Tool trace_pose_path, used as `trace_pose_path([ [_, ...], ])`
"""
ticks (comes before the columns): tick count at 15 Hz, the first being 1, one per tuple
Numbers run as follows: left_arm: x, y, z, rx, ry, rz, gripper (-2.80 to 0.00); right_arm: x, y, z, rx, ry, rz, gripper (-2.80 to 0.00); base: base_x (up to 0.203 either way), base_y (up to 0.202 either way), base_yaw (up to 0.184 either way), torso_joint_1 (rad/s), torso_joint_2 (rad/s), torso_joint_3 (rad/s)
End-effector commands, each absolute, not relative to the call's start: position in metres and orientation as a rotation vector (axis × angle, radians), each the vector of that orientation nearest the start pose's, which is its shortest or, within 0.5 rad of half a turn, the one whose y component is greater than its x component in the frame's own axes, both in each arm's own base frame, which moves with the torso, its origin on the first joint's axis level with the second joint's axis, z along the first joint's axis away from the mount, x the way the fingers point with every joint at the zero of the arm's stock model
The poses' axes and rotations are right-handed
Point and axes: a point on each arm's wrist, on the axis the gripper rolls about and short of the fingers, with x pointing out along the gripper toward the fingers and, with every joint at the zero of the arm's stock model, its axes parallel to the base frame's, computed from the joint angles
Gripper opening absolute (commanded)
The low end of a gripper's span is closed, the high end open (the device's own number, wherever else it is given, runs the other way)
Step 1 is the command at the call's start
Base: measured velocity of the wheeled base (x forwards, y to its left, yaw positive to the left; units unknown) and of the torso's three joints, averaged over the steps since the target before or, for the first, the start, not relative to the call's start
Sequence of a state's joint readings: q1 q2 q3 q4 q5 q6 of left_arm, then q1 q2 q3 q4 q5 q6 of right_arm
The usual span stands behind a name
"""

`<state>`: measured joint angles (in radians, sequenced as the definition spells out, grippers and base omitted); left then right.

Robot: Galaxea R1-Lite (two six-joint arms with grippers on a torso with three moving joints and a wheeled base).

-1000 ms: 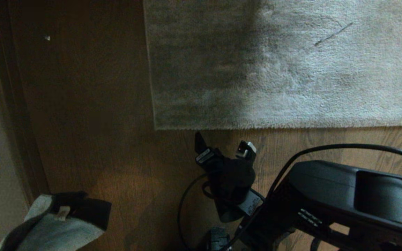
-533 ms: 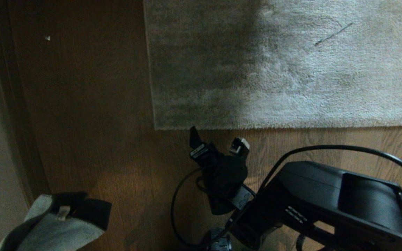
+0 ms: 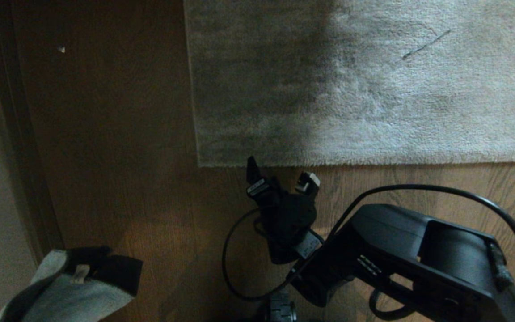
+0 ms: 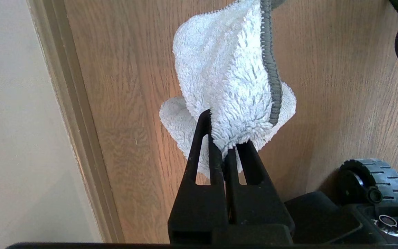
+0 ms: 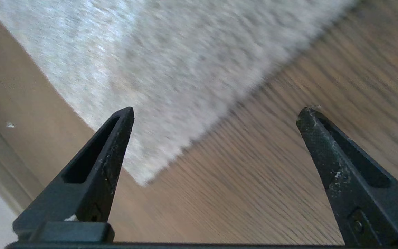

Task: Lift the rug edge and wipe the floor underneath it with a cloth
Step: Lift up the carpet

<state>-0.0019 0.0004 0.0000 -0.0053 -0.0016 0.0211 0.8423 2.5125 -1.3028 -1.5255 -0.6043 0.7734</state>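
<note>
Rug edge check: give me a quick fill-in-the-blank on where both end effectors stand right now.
1. The left end effector is shut on the ____.
2. The right end effector is ____, holding nothing.
3. It hovers over the floor just short of the rug's ____.
4. The rug lies ____ on the floor.

Missing words: cloth; open; edge; flat

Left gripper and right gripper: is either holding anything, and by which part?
The left gripper pinches the pale terry cloth by a bunched fold, the rest hanging free. The right gripper is open and empty near the grey-beige rug edge.
</note>
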Motion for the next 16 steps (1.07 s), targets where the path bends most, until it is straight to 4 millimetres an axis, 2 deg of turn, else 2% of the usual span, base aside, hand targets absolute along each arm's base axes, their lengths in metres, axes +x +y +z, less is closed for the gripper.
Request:
trace_pose_path([
  [1, -0.023, 0.0, 0.076, 0.021, -0.006, -0.005, -2.8, 0.332, 0.339, 0.072, 1.008, -0.191, 0.317, 0.0, 0.0, 0.0, 0.0, 0.0, 0.0, 0.0],
  [8, -0.023, 0.0, 0.076, 0.021, -0.006, -0.005, -2.8, 0.352, 0.336, 0.084, 1.033, -0.263, 0.325, 0.0, 0.0, 0.0, 0.0, 0.0, 0.0, 0.0],
  [12, -0.023, 0.0, 0.076, 0.021, -0.006, -0.005, -2.8, 0.365, 0.336, 0.104, 1.056, -0.312, 0.323, 0.0, 0.0, 0.0, 0.0, 0.0, 0.0, 0.0],
  [16, -0.023, 0.0, 0.076, 0.021, -0.006, -0.005, -2.8, 0.361, 0.332, 0.127, 1.082, -0.347, 0.336, 0.0, 0.0, 0.0, 0.0, 0.0, 0.0, 0.0],
])
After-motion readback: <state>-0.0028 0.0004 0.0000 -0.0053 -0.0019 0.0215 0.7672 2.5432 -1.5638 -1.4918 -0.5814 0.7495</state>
